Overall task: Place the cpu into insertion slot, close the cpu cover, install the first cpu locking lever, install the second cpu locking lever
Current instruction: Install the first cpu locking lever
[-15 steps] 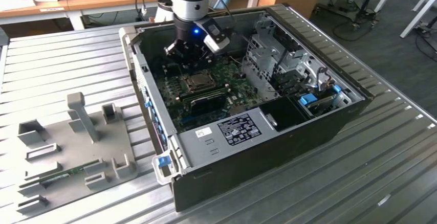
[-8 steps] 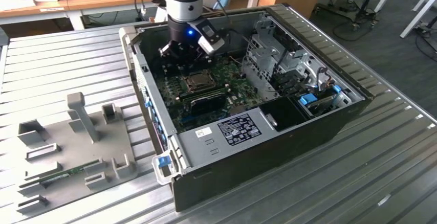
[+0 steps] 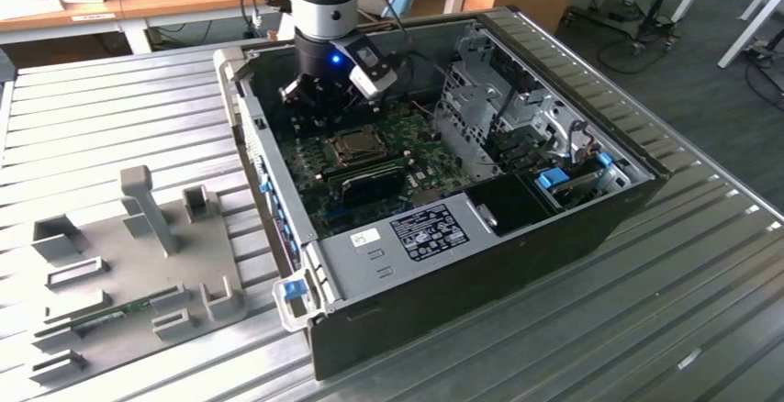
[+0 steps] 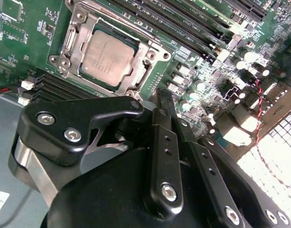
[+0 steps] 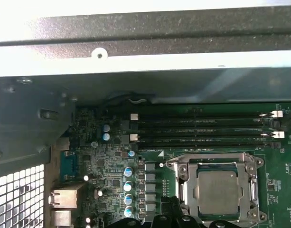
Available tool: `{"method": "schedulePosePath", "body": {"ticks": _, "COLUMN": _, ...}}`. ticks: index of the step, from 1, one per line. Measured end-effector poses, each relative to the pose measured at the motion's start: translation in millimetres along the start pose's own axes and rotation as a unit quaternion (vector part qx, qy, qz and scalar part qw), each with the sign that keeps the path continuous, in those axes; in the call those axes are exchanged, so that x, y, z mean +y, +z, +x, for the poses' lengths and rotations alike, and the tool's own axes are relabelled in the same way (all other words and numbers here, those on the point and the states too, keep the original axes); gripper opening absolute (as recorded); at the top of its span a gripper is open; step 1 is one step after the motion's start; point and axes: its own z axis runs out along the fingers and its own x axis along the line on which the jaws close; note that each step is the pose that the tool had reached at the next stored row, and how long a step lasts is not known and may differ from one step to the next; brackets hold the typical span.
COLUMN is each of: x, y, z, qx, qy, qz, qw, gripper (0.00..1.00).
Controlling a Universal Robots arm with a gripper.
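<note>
Open computer case (image 3: 490,310) lies on the slatted metal desk (image 3: 686,310). The arm reaches down into the case, with the gripper (image 3: 323,108) hanging low over the green motherboard (image 3: 417,145). In both wrist views the gripper's fingers (image 4: 166,142) are closed together and hold nothing. The cpu (image 4: 107,57) sits flat in its socket, grey top up. In the exterior view it is at about 5 o'clock from the gripper, near but apart. The cpu cover (image 4: 146,56) is down, framing the cpu, whose top shows through its window. Memory slots (image 5: 202,126) run just beside the socket. A grey fixture plate (image 3: 135,255) lies on the desk at 8 o'clock from the case.
</note>
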Motion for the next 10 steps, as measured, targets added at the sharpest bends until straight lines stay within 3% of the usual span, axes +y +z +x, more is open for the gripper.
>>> {"method": "schedulePosePath", "body": {"ticks": 10, "x": 0.4, "y": -10.4, "z": -0.2, "qx": 0.0, "qy": 0.0, "qz": 0.0, "qw": 1.0, "gripper": 0.11}}
